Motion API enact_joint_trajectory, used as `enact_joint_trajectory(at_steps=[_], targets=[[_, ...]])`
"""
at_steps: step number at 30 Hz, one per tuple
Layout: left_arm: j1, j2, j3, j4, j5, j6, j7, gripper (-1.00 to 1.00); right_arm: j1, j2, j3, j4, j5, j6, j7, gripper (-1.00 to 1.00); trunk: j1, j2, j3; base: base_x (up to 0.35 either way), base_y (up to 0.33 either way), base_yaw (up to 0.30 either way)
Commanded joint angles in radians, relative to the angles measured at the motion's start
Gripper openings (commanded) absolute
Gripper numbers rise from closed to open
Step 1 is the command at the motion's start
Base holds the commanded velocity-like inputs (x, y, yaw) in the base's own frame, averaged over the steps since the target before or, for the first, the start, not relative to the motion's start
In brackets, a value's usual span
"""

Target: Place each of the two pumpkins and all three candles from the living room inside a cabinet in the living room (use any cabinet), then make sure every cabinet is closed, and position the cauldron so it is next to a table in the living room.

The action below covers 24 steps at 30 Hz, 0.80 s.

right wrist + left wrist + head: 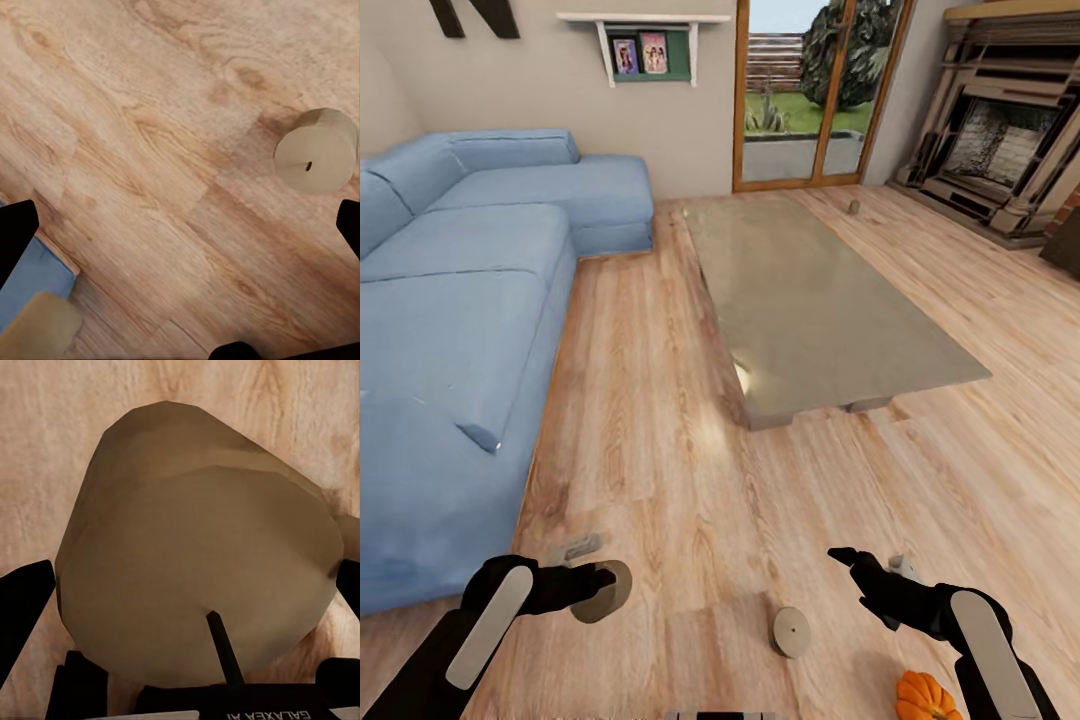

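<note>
Pumpkin [927,697] sits under right gripper [875,566], jaws spread, empty. Left gripper [603,580] clamps a candle [603,592], wick toward the wrist camera; another candle [792,632] stands upright on the floor [660,420].

My left end effector [603,580] is clamped on a pale beige stubby candle [605,592], arm low and reaching forward. My right end effector [865,562] hangs empty, fingers spread.

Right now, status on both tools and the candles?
Left tool shut on a candle. Right tool open, empty. Second candle standing on the floor between the arms, pumpkin by right arm.
</note>
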Motion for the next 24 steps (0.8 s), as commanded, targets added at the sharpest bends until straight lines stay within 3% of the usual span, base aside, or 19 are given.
enact_joint_trajectory(at_steps=[1,8,24], targets=[[-0.001,0.001,-0.002,-0.001,0.013,0.001,0.01,-1.0,0.0,0.0,-0.001,-0.001,-0.011,0.002,-0.01,1.0,0.0,0.0,-0.002,0.0,0.0,0.238],[0.002,0.001,-0.001,-0.028,0.018,0.001,0.011,-1.0,0.0,0.0,-0.001,-0.001,-0.011,0.002,-0.009,1.0,0.019,-0.035,-0.023,0.0,0.0,0.204],[0.002,0.001,-0.002,-0.031,0.019,0.001,0.01,-1.0,0.0,-0.002,0.0,-0.019,-0.002,0.002,-0.006,1.0,0.08,-0.147,-0.074,0.0,0.0,0.028]])
